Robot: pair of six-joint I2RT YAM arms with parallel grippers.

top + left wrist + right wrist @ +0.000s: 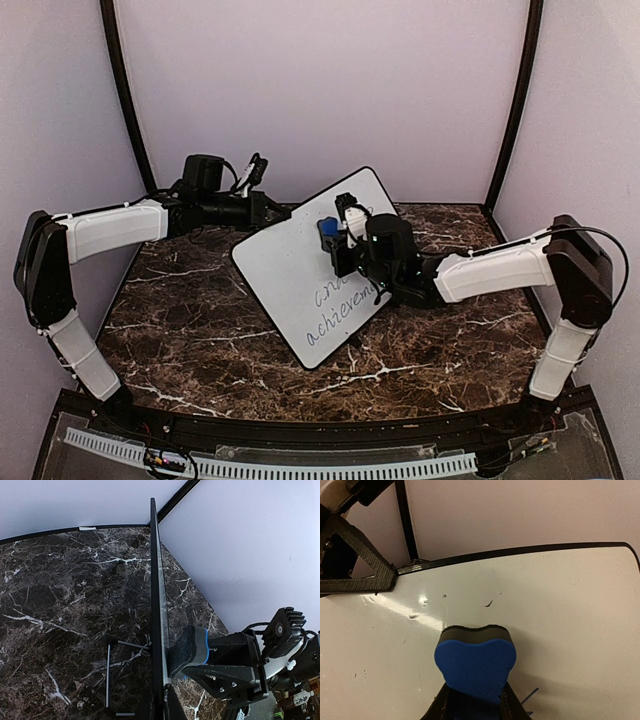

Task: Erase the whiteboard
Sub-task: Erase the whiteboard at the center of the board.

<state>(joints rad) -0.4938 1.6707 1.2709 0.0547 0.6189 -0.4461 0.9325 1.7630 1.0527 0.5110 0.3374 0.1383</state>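
Note:
The whiteboard (300, 265) stands tilted above the marble table, with blue-grey handwriting (345, 305) on its lower part. My left gripper (272, 212) is shut on the board's upper left edge. In the left wrist view the board (159, 590) is seen edge-on, with that gripper (161, 707) pinching its frame. My right gripper (342, 236) is shut on a blue eraser (327, 232). The eraser's dark felt face (186, 650) presses against the board's white side. In the right wrist view the eraser (475, 662) sits on the board (560, 605), whose surface around it carries only small marks.
A wire stand (108, 675) sticks out from the back of the board. The dark marble table (200, 330) is enclosed by pale walls and black corner posts (125, 95). A finger of the left gripper (355, 565) shows at the board's top edge.

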